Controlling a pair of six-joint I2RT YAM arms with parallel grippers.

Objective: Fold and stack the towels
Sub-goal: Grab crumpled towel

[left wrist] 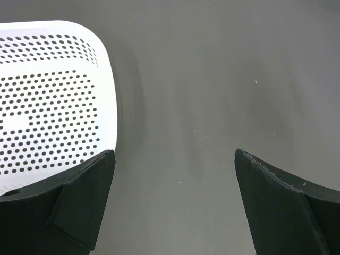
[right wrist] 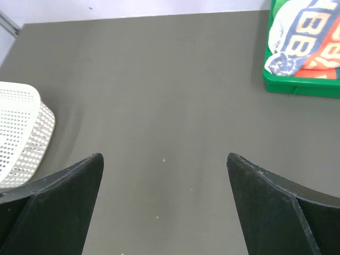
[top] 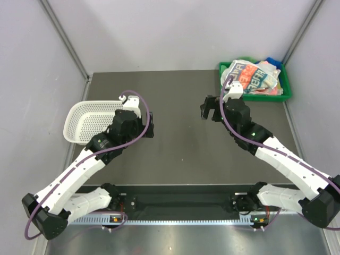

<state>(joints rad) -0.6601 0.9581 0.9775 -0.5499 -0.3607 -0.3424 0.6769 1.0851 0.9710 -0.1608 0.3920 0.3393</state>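
A dark grey table (top: 180, 154) fills the middle of the top view. A white perforated basket (top: 79, 114) sits on it at the left edge, and a green tray (top: 249, 97) stands in its upper right corner, well apart

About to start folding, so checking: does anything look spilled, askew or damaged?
Nothing spilled or damaged. The towels lie in a crumpled heap in the green tray at the far right corner, and the white basket at the left sits straight.

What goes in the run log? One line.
folded: none visible | towels: heaped in green tray, far right | basket: left | left jaws: open, empty | right jaws: open, empty
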